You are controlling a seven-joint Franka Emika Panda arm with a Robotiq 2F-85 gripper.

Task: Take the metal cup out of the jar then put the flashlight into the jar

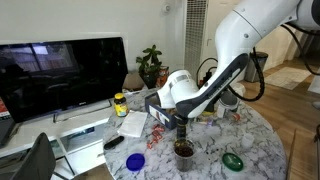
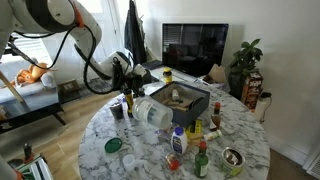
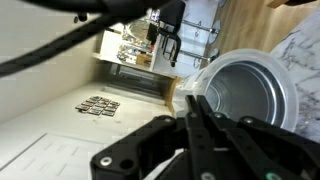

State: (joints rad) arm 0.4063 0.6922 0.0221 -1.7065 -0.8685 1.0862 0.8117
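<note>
Steel cup (image 3: 250, 95) sits in the clear jar (image 3: 205, 75) held tilted above the table (image 2: 105, 128) by the arm (image 2: 92, 62), mouth twd the gripper (image 3: 196, 112) so it's easy to pull out; gripper's clenched.

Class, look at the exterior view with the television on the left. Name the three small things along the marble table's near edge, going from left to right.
blue lid → brown cup → green lid
</note>
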